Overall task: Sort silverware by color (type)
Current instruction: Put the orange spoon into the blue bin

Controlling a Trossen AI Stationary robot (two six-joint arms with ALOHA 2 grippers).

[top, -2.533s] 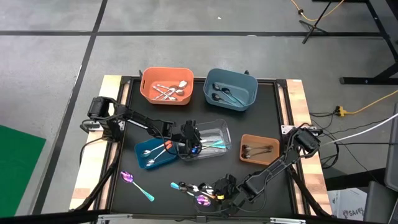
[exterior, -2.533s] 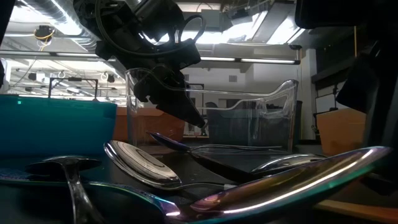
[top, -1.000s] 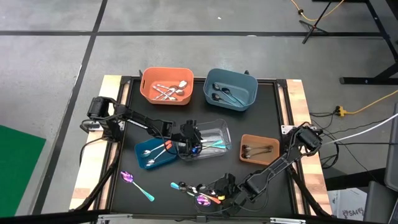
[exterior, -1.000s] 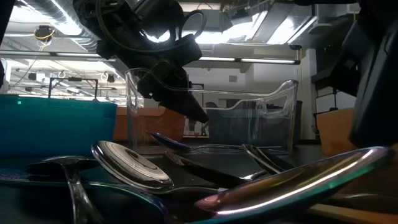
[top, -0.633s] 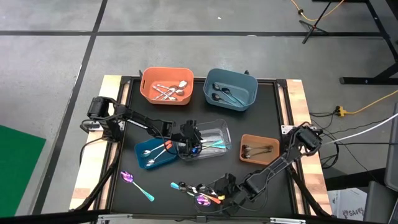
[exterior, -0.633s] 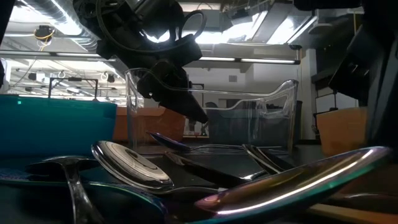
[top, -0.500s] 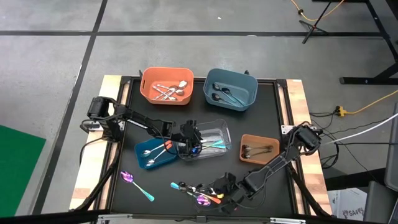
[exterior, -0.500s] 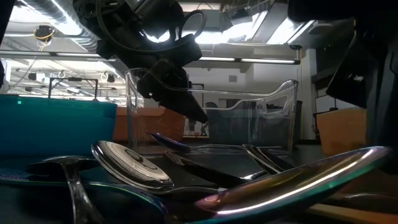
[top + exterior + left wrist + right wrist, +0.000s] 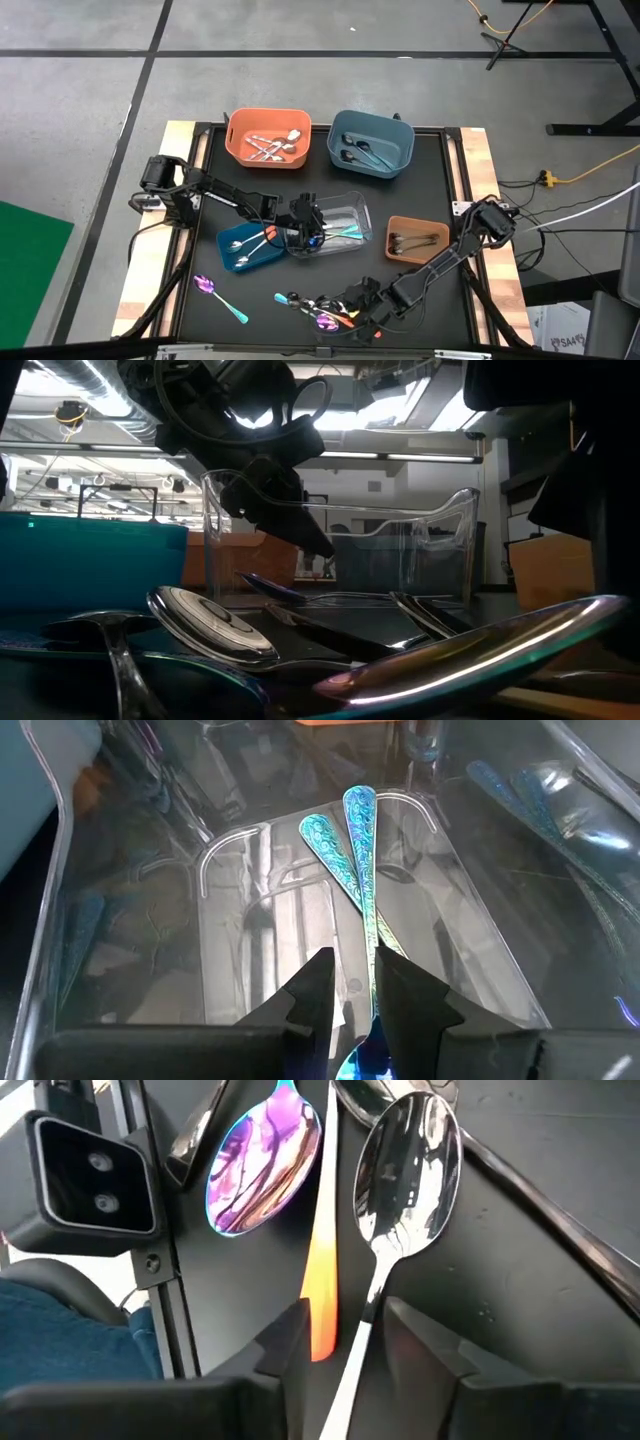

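Narrowly parted, the left gripper's [image 9: 347, 990] jaws sit inside the clear bin [image 9: 345, 213], straddling an iridescent handle [image 9: 362, 870] without visibly clamping it; 2 such patterned handles lie crossed on the bin floor. At the table's near edge the right gripper [image 9: 345, 1330] hangs low over the loose pile, fingers a little apart, either side of an orange handle [image 9: 322, 1280] and a silver spoon [image 9: 405, 1160], beside a purple spoon [image 9: 262, 1165].
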